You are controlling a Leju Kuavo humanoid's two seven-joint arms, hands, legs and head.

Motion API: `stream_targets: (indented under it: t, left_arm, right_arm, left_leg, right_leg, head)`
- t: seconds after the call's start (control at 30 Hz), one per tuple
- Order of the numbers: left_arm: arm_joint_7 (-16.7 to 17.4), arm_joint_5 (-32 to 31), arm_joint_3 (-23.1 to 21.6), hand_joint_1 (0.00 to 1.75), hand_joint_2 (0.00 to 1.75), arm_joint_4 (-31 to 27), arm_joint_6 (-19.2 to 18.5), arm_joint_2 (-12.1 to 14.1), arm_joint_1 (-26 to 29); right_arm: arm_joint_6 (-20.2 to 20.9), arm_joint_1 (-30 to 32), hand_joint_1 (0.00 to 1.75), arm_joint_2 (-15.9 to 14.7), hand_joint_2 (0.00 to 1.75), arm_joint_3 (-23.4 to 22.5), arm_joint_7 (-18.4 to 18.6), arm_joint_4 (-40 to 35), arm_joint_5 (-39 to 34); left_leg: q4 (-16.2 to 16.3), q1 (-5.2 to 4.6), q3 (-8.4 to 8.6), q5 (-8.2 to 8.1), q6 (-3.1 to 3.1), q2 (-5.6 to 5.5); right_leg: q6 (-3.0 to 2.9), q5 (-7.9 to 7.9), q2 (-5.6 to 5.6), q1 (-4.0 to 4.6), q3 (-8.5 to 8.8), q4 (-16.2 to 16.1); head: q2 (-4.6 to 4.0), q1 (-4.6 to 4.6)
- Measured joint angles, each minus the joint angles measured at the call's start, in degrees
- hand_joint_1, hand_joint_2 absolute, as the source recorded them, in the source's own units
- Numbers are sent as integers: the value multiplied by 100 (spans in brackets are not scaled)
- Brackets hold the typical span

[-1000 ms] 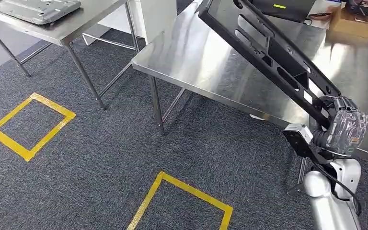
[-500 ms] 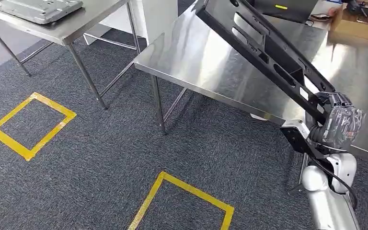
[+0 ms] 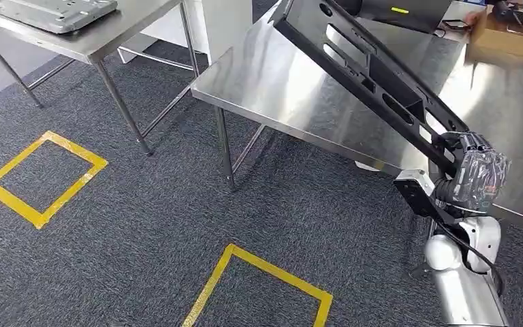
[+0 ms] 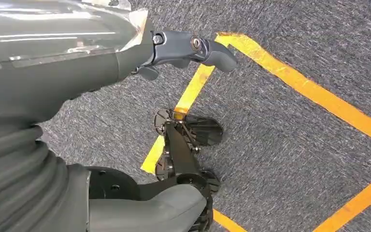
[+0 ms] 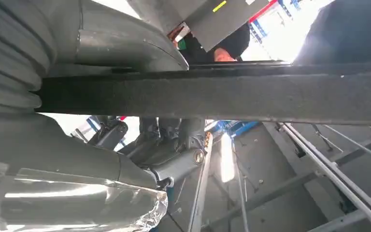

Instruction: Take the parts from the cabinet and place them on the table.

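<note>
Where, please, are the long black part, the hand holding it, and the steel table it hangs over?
Long black part [image 3: 374,78]: head view, on its slotted middle stretch.
Right hand [image 3: 475,178]: head view, on its plastic-wrapped back, gripping the part's near end.
Steel table [image 3: 279,88]: head view, on bare tabletop beside the part.

– What finish is seen on the table [image 3: 293,88]?
– Brushed steel, glossy, with blurred reflections. The long part [image 3: 374,78] is matt black metal, pierced with slots.
– And the right hand [image 3: 477,178]?
– Wrapped in crinkled clear film; the arm below is smooth silver.
– The floor [image 3: 143,225]?
– Rough grey carpet, marked with yellow tape [image 3: 41,178]
</note>
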Motion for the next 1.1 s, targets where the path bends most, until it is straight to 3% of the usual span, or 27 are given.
stream_targets:
  t: [0.13,0.17,0.2,0.23,0.3,0.33,0.37,0.4,0.43,0.47,0.5,0.53,0.57,0.6,0.63,0.73,0.8,0.83,0.87,0.9,0.93,1.0,1.03,1.07,1.1]
  left_arm:
    - [0,0,2,0,175,0,-7,2,3]
    - [0,0,2,0,175,0,-13,2,2]
    - [0,0,2,0,175,0,-20,-4,0]
    - [0,0,2,0,175,0,-28,-39,2]
    - [0,0,2,0,175,0,-42,-31,-2]
    - [2,0,2,0,175,0,-57,-44,6]
    - [2,0,2,0,175,0,-74,-46,7]
    - [2,0,2,0,175,0,-79,-50,8]
    - [2,0,2,0,175,2,-79,-57,12]
    - [2,0,2,0,175,2,-79,-68,15]
    - [4,0,2,0,175,2,-81,-72,16]
    - [4,-2,4,0,175,0,-81,-68,15]
    - [2,0,7,0,175,0,-79,-28,4]
    - [2,-4,7,0,175,0,-79,-37,9]
    - [4,-11,4,0,175,2,-81,-50,12]
    - [0,-13,4,0,175,0,-81,-57,3]
    - [0,-20,4,0,175,0,-83,-59,-4]
    - [0,-20,4,0,175,0,-83,-57,2]
    - [0,-20,4,0,175,0,-83,-55,10]
    - [0,-20,4,0,175,0,-83,-55,16]
    - [0,-22,4,0,175,2,-83,-55,21]
    - [0,-31,4,0,175,0,-83,-50,22]
    - [0,-41,6,0,175,0,-83,-42,21]
    - [4,-46,7,0,175,0,-85,-15,19]
    - [7,-59,4,0,175,0,-87,-24,16]
  right_arm:
    - [2,-2,175,2,175,20,0,0,-7]
    - [4,-11,175,2,175,24,0,0,-7]
    - [4,-28,175,0,175,28,2,-2,-4]
    - [7,-30,175,-9,175,28,4,-2,2]
    - [11,-69,175,-31,175,31,4,-2,4]
    - [11,-64,175,-42,175,33,4,-2,4]
    - [13,-47,175,-44,175,35,4,0,4]
    - [15,-28,175,-44,175,35,13,2,4]
    - [15,-20,175,-52,175,35,20,4,9]
    - [18,-23,175,-57,175,35,20,2,20]
    - [20,-28,175,-63,175,35,20,2,28]
    - [22,-24,175,-66,175,35,20,2,35]
    - [28,-28,175,-66,175,42,20,9,37]
    - [31,-3,175,-92,175,42,22,4,37]
    - [39,28,175,-105,175,42,42,4,37]
    - [39,53,175,-166,175,35,39,-22,31]
    - [39,54,175,-201,175,22,39,-35,15]
    - [39,71,175,-203,175,24,39,-35,7]
    - [39,100,175,-201,175,24,39,-35,0]
    - [39,123,175,-203,175,24,39,-35,0]
    - [39,148,175,-203,175,22,44,-37,-6]
    - [35,183,175,-203,175,22,44,-79,-7]
    - [33,198,175,-203,175,22,44,-107,-2]
    - [33,213,175,-201,175,22,48,-116,2]
    - [31,227,175,-205,175,22,57,-118,4]
  left_leg:
    - [22,-17,-20,-11,34,-2]
    - [-4,-16,-17,-1,61,-1]
    - [-161,82,71,87,127,13]
    - [-230,66,126,114,140,38]
    - [-264,102,138,137,171,55]
    - [-263,103,140,134,169,57]
    - [-259,102,139,128,161,58]
    - [-255,112,142,117,143,55]
    - [-250,135,156,98,112,51]
    - [-233,163,170,72,69,48]
    - [-185,202,182,30,7,46]
    - [-125,175,174,-29,-80,46]
    - [-81,162,140,-76,-148,43]
    - [-81,140,144,-82,-164,34]
    - [-100,154,157,-80,-166,36]
    - [-4,235,146,-173,-216,34]
    - [777,205,-239,-539,-202,23]
    - [1322,198,-552,-743,-198,19]
    - [1752,192,-834,-848,-181,19]
    - [1917,182,-993,-809,-152,20]
    - [1771,162,-1005,-598,-97,19]
    - [901,95,-706,8,45,-5]
    - [372,42,-502,279,147,-43]
    - [162,-9,-395,267,238,-67]
    - [112,-17,-391,252,206,4]
  right_leg:
    - [31,20,0,-14,7,-21]
    - [55,35,1,-4,21,-67]
    - [80,24,-3,92,-8,-55]
    - [59,-41,-7,38,-35,54]
    - [-7,-358,10,53,-393,779]
    - [0,-544,8,34,-655,1313]
    - [31,-627,8,10,-834,1646]
    - [85,-597,6,-19,-889,1701]
    - [155,-474,4,-55,-795,1473]
    - [255,-263,-1,-92,-585,1046]
    - [360,-13,-22,-139,-297,448]
    - [428,99,-79,-190,-90,-23]
    - [349,32,-1,-86,-33,5]
    - [231,26,13,-101,-79,24]
    - [181,-4,18,-96,-85,43]
    - [9,-39,52,-100,-36,49]
    - [-82,-79,54,-61,13,49]
    - [-117,-103,55,-29,28,49]
    - [-146,-122,59,8,47,49]
    - [-168,-138,69,41,70,49]
    - [-194,-159,80,68,108,49]
    - [-216,-201,102,108,176,49]
    - [-215,-227,116,114,200,43]
    - [-199,-247,123,135,202,46]
    - [-165,-267,137,169,194,45]
  head:
    - [0,-2]
    - [0,-4]
    - [0,-2]
    - [0,2]
    - [0,13]
    - [0,7]
    - [0,2]
    - [0,7]
    - [0,7]
    - [0,6]
    - [0,5]
    - [0,18]
    - [0,64]
    - [0,33]
    - [0,-11]
    - [0,-31]
    - [0,-52]
    - [0,-57]
    - [0,-59]
    - [0,-55]
    - [2,-57]
    - [0,-59]
    - [0,-57]
    - [0,-44]
    - [0,-44]
